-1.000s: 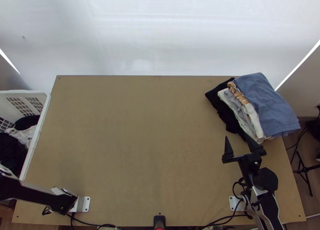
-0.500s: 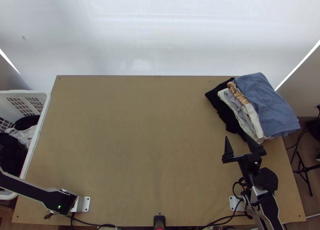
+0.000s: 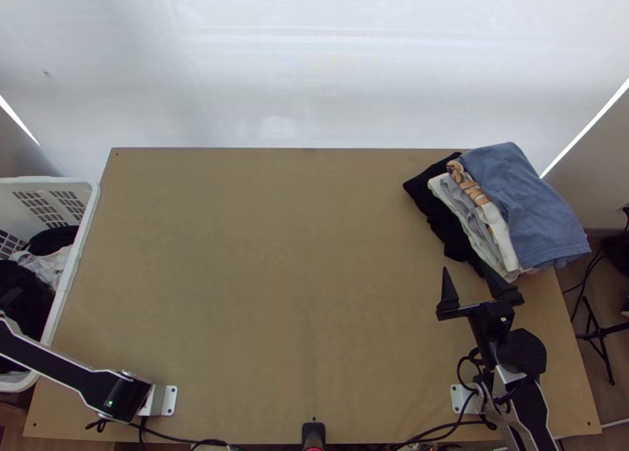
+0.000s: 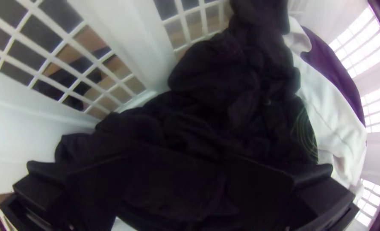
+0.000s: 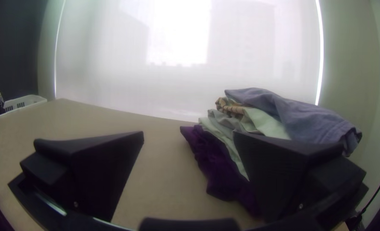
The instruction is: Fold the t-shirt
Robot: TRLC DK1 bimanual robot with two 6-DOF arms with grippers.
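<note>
- The left hand (image 4: 177, 160) is down in the white plastic basket with latticed walls (image 3: 72, 272); its two fingers are spread well apart, with bunched black cloth (image 4: 241, 90) beyond and between them. I can't tell whether it has any hold on the cloth.
- That black cloth lies in a loose, crumpled heap, some of it up against the basket's wall; whether it is the t-shirt, I can't say.
- Beside it in the basket are a crumpled white cloth (image 4: 331, 111) and another dark garment (image 4: 339, 75).
- The basket stands at the left side of the light wooden table (image 3: 259, 270), and the left arm (image 3: 67, 374) extends over to it.
- The right hand (image 3: 465, 269) is wide open and holding nothing, near the folded pile.
- That pile sits on the table's right side: black garment (image 3: 428, 203) lowest, white and grey ones over it, one with an orange pattern (image 3: 469, 185), and a blue garment (image 3: 523, 203) on top.
</note>
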